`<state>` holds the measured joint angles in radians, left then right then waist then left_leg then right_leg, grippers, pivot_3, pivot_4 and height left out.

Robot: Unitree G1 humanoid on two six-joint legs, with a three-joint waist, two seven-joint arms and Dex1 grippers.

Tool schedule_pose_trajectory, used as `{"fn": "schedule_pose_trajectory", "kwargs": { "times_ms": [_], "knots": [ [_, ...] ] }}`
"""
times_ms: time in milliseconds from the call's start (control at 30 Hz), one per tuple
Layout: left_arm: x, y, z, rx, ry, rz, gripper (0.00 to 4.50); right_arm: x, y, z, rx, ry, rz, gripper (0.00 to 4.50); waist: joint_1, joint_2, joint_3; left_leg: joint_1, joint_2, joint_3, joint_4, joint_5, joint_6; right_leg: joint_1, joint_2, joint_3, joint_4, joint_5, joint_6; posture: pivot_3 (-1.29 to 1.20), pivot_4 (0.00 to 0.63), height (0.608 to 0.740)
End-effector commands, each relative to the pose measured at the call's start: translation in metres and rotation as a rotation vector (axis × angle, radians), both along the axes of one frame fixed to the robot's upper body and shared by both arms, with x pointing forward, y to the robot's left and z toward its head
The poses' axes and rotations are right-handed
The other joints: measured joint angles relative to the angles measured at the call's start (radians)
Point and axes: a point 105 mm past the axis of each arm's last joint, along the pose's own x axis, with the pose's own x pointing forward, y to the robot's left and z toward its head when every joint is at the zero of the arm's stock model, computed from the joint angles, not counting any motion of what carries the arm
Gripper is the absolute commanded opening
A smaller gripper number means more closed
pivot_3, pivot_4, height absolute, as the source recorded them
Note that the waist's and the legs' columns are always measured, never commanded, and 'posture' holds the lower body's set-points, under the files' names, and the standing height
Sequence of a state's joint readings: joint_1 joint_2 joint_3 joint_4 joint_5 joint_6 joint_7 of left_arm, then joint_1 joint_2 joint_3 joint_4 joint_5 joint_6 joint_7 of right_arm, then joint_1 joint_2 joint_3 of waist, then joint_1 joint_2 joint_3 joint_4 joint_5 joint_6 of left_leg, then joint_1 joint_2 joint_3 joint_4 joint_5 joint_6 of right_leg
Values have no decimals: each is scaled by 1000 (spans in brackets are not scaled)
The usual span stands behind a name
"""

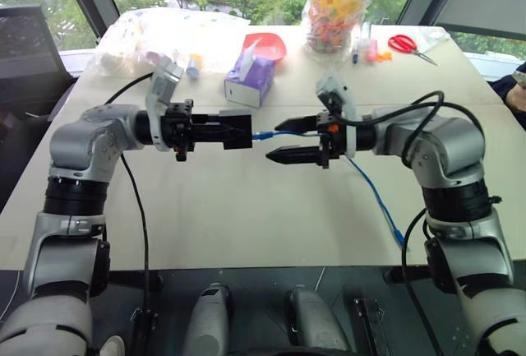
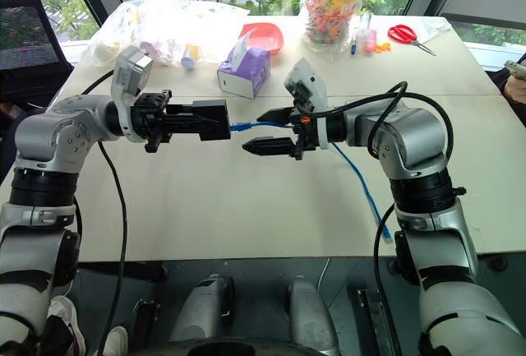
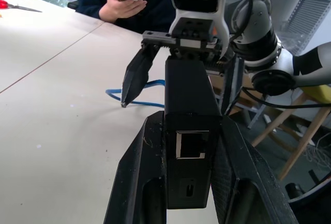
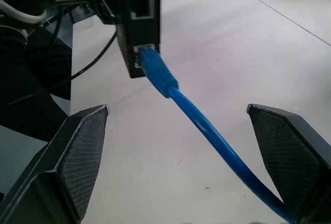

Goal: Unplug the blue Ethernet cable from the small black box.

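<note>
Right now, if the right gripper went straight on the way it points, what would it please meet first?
Probably the blue Ethernet cable running between its open fingers, then the small black box that the left gripper holds shut; depth is hard to judge.

A purple tissue box (image 1: 248,80) stands on the pale table (image 1: 205,208), with a red bowl (image 1: 267,44) just behind it. Clear plastic bags (image 1: 156,35) lie at the far left, a bag of colourful items (image 1: 337,11) far centre, and red scissors (image 1: 408,44) beyond. A seated person (image 3: 129,1) holds a phone.
</note>
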<state>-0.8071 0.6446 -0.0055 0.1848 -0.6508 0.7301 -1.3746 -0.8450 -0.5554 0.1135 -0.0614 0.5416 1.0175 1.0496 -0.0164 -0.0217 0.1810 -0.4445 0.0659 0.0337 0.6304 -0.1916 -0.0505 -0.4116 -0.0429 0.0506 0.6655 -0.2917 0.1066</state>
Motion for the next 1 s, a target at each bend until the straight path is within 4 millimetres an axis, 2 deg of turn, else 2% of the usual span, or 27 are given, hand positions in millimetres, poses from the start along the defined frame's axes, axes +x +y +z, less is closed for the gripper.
{"fn": "schedule_pose_trajectory", "kwargs": {
  "times_ms": [33, 67, 133, 567, 1000],
  "knots": [
    [-3, 1, 15, -27, -56, -11, 503, 0, 3, 18, 22, -58, 22, 3950, 0, 0, 0, 0, 0, 0, 0, 0, 0, 0, 0, 0, 0, 0, 0, 0, 150, 735],
    [-3, 1, 14, -25, -57, -11, 503, 0, 3, 18, 24, -57, 22, 3692, 0, 0, 0, 0, 0, 0, 0, 0, 0, 0, 0, 0, 0, 0, 0, 0, 150, 735],
    [-3, 2, 13, -20, -58, -10, 503, 0, 4, 20, 24, -54, 27, 2666, 0, 0, 0, 0, 0, 0, 0, 0, 0, 0, 0, 0, 0, 0, 0, 0, 150, 735],
    [0, 0, 11, -7, -67, -3, 503, -11, 14, 27, 40, -40, 90, 2666, 1, 0, 0, 0, 0, 0, 0, 0, 0, 0, 0, 0, 0, 0, 0, 0, 150, 735],
    [1, -3, 10, -12, -71, -4, 503, -12, 23, 29, 36, -42, 113, 2666, 1, 0, 0, 0, 0, 0, 0, 0, 0, 0, 0, 0, 0, 0, 0, 0, 150, 735]
  ]
}}
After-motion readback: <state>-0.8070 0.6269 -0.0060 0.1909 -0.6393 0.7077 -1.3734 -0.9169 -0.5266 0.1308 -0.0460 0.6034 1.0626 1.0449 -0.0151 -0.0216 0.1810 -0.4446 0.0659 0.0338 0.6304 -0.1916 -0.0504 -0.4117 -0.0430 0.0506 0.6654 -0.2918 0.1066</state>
